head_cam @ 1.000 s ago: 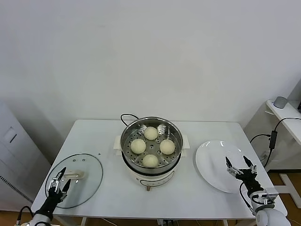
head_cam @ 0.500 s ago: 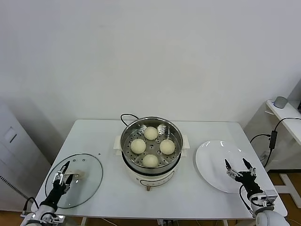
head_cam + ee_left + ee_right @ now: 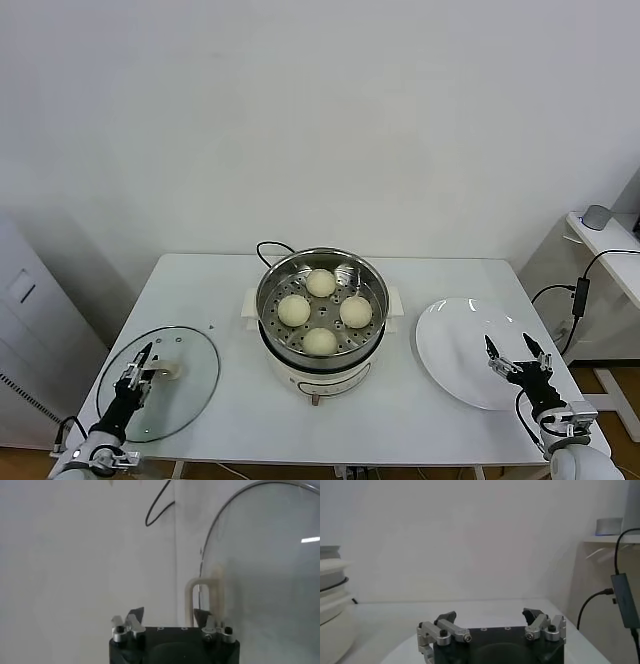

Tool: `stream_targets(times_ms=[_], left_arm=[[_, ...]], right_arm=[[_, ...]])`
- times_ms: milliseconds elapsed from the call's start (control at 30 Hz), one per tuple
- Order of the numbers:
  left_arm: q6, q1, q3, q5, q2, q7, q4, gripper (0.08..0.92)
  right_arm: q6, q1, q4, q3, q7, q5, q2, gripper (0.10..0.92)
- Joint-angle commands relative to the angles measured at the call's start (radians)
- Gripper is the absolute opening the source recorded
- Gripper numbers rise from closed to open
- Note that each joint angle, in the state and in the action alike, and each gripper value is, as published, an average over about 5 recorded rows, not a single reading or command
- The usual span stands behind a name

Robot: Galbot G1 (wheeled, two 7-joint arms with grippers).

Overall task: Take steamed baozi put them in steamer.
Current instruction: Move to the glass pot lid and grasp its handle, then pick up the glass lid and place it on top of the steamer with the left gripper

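Four baozi sit in the steamer; the left end effector is half-spread at the lid, the right end effector spread over the plate.

table | steamer | glass lid | plate

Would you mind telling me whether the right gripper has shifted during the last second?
Yes. The right gripper has slid slightly toward the near edge of the white plate, away from the steamer.
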Motion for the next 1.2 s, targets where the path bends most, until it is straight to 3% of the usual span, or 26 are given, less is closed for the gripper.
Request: stream_targets(times_ms=[33,267,433,700,900,1200], left_arm=[[-0.017,0.004,-0.001,-0.01,-0.001,-0.006,-0.005,0.45],[-0.02,0.007,-0.02,-0.015,0.013,0.0,-0.084,0.251],[0.029,-0.006,-0.019,-0.097,0.058,0.088,-0.191,0.125],[0.159,-0.094,0.027,-0.241,0.148,0.221,-0.284,0.11],[0.325,-0.118,0.104,-0.299,0.197,0.332,-0.424,0.11],[0.583,-0.193,0.346,-0.265,0.254,0.433,-0.579,0.11]], right_arm=[[-0.002,0.001,0.0,0.001,0.0,-0.002,-0.001,0.823],[-0.006,0.002,0.004,-0.001,-0.002,0.0,-0.007,0.823],[-0.009,0.008,0.009,0.001,-0.007,0.005,-0.01,0.823],[-0.016,0.007,0.028,0.0,-0.009,0.01,-0.014,0.823],[-0.018,0.006,0.039,-0.002,-0.009,0.01,-0.01,0.823],[-0.023,0.008,0.053,-0.004,-0.006,0.013,-0.017,0.823]])
